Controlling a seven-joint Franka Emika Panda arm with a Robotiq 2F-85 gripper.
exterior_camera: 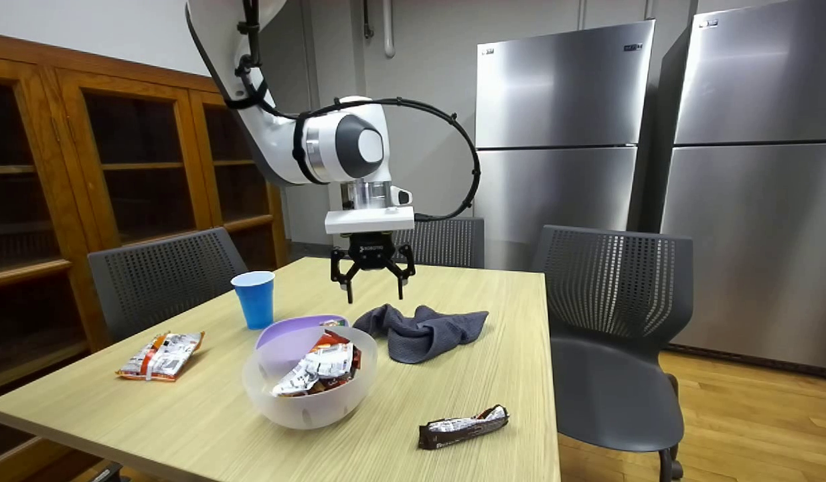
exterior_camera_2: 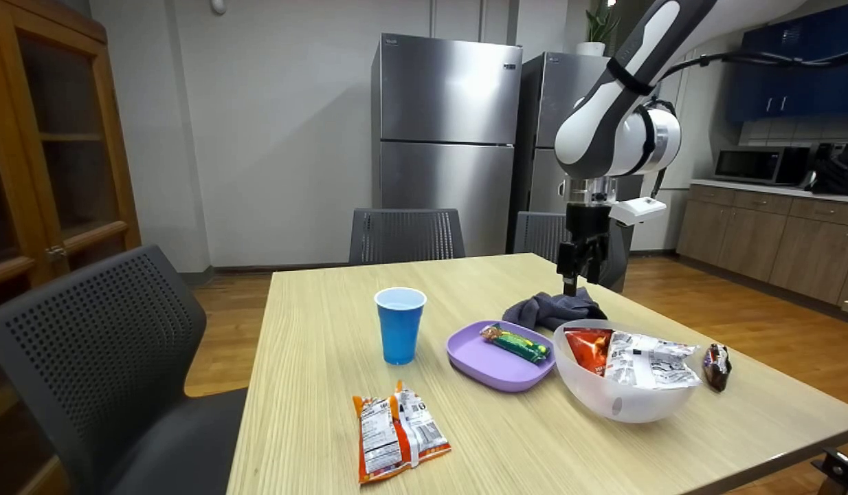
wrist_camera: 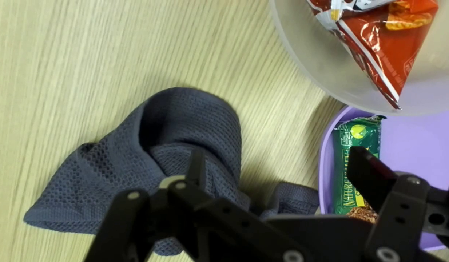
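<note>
My gripper (exterior_camera: 375,298) is open, with nothing between its fingers. It hangs pointing down above the table, apart from everything below, as both exterior views show (exterior_camera_2: 580,287). A crumpled dark grey cloth (exterior_camera: 432,335) is nearest, just below it. In the wrist view one finger of the gripper (wrist_camera: 277,158) overlaps the cloth (wrist_camera: 195,116), the other a green-wrapped bar (wrist_camera: 346,163). The bar lies on a purple plate (wrist_camera: 413,149), seen also in an exterior view (exterior_camera_2: 501,379). A translucent white bowl (exterior_camera_2: 623,405) with red and silver snack packets (exterior_camera_2: 647,361) stands against the plate.
A blue cup (exterior_camera_2: 400,326) stands upright beside the plate. An orange and white snack bag (exterior_camera_2: 400,433) lies at one side of the wooden table (exterior_camera: 205,415). A brown-wrapped bar (exterior_camera: 463,427) lies beyond the bowl. Dark chairs (exterior_camera: 614,335) surround the table.
</note>
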